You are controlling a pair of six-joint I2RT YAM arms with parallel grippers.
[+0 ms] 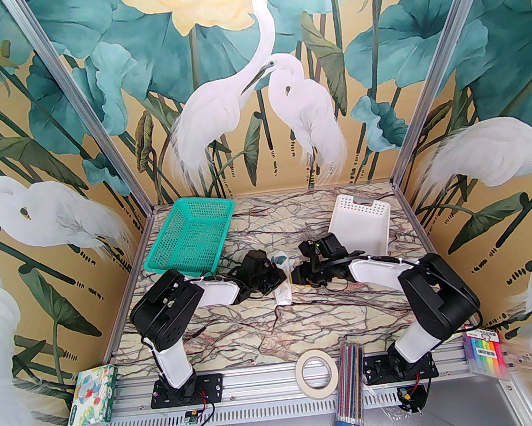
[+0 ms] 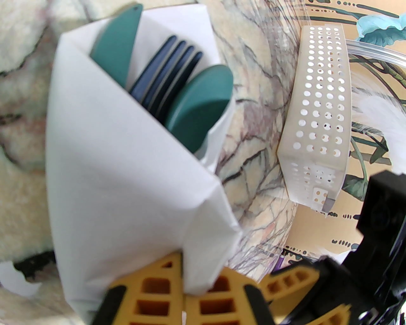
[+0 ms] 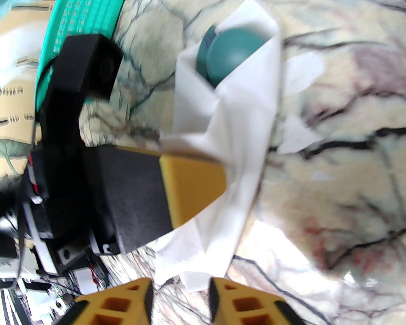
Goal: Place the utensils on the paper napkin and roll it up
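Left end effector [image 2: 182, 279]: clamped on the rolled paper napkin [image 2: 127, 177].
Inside roll: spoon [image 2: 199, 104], fork and knife [image 2: 165, 76], heads poking out ahead of it.
Right end effector [image 3: 180, 295]: fingers apart, napkin tail just ahead.
Progress: rolling still under way.

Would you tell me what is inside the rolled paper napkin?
At its open end the paper napkin shows a green spoon bowl, dark fork tines and a green knife blade; their handles are covered by the paper.

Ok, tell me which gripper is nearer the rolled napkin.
Left. The left gripper is shut on the napkin, pinching its lower part. The right gripper is open, its fingers apart at the napkin's loose tail, not gripping it.
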